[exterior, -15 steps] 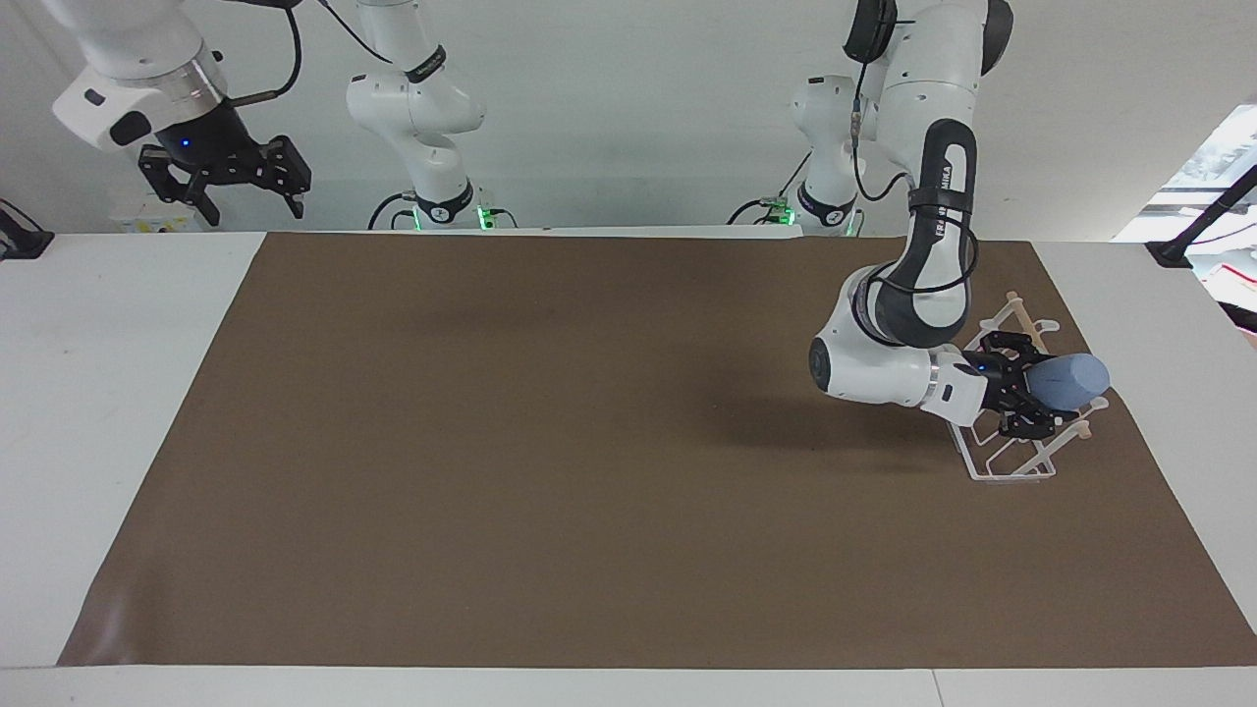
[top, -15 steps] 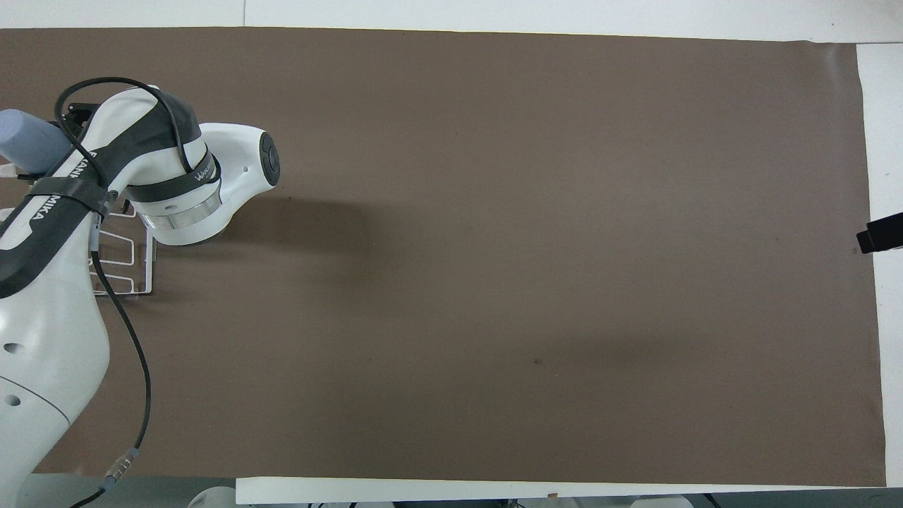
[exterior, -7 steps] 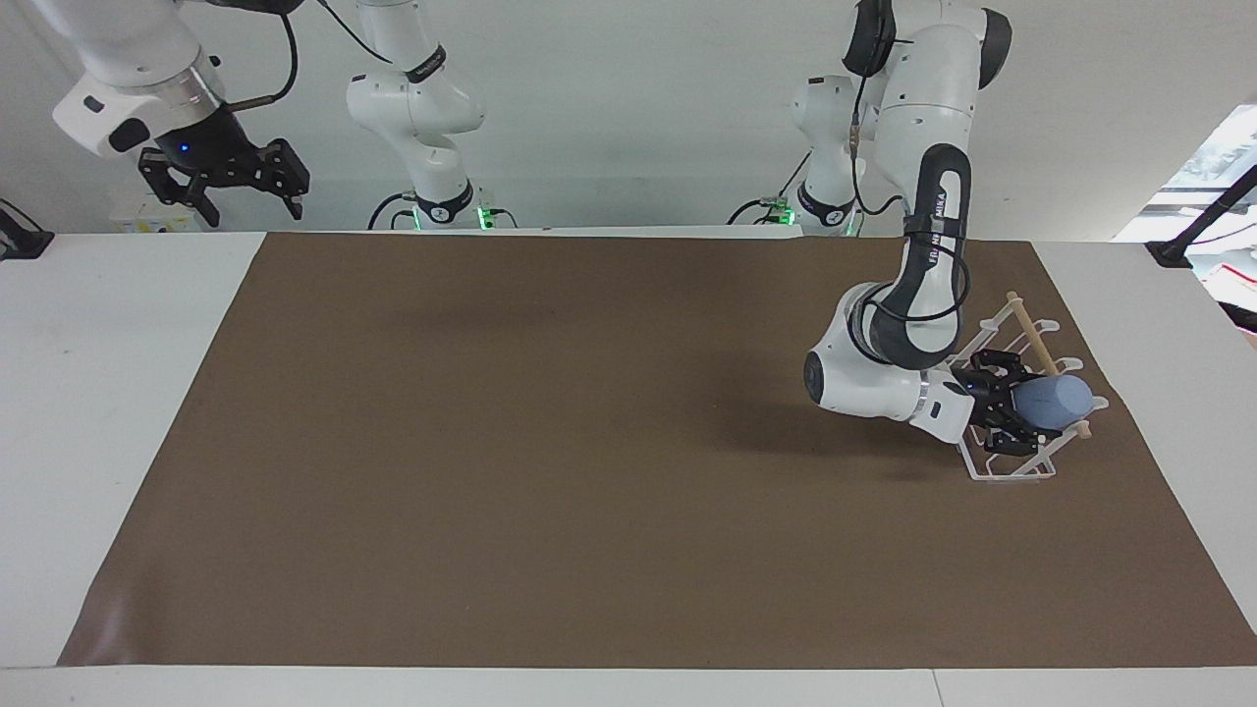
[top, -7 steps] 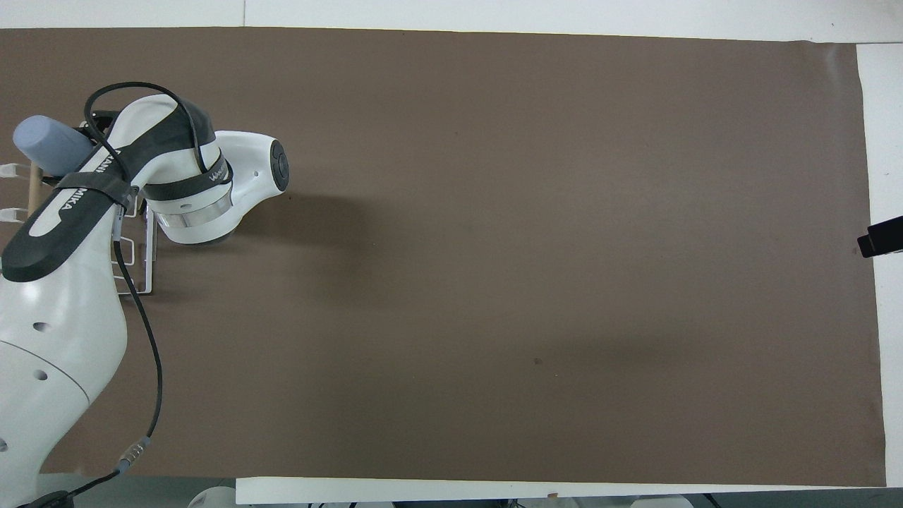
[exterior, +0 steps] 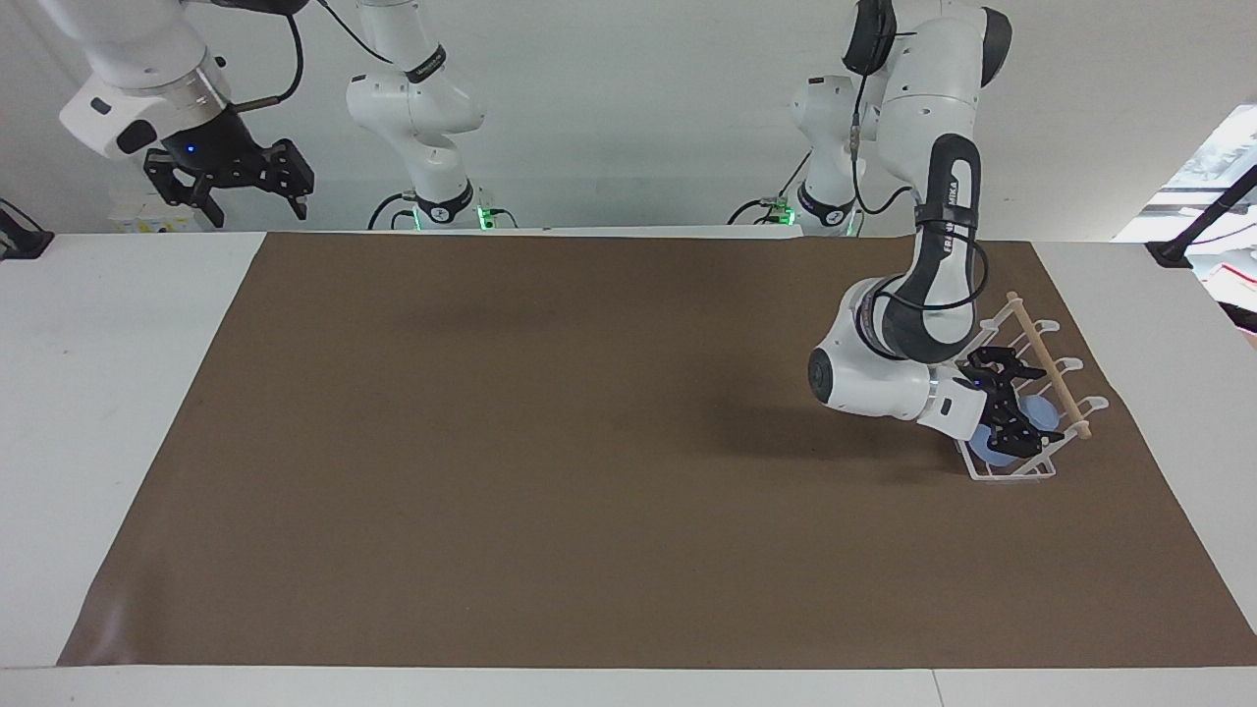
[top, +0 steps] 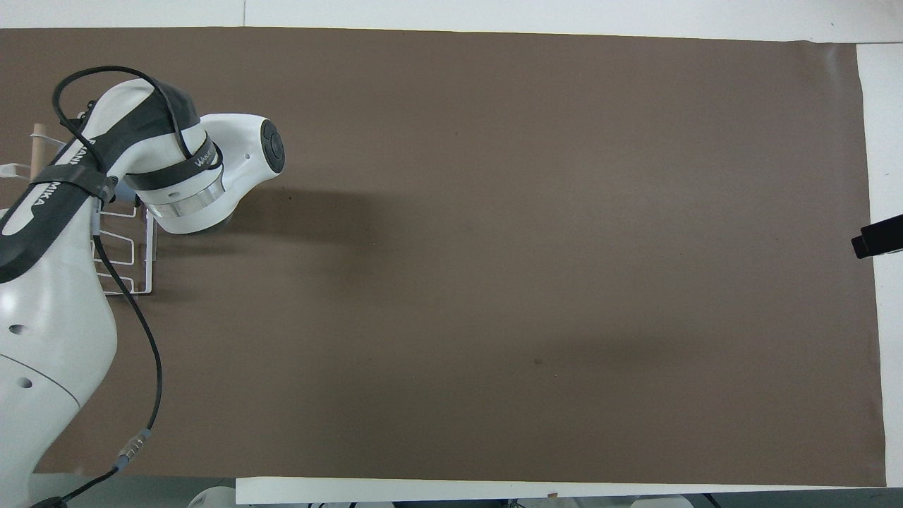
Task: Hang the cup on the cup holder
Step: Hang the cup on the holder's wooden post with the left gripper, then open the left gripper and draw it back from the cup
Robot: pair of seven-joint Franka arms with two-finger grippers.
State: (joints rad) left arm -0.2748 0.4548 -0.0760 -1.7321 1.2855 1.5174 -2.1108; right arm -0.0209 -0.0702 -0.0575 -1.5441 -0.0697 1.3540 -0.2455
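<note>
the cup (exterior: 1000, 447) lay low in the holder (exterior: 1021, 469), among its wire prongs at the left arm's end of the table, mostly hidden by the left gripper (exterior: 1021, 412). that gripper sat just over it with its fingers spread wide and nothing held. whether the cup sat on a prong or merely rested between them could not be told. the right gripper (exterior: 231, 177) waited up in the air over the right arm's end of the table, also wide and empty.

the likely trouble: the fingers looked very near the cup and the wires, so a careless pull-back could snag the rim and tip the cup off, or catch a prong or the wooden rod (exterior: 1047, 365) and drag the light holder across the mat (exterior: 550, 442). if the cup was only resting loose, it could roll out once the arm left.

a second before, the left gripper held the cup clamped, raised above the rod; half a second on it had dipped lower. now the cup was released and down in the holder.
</note>
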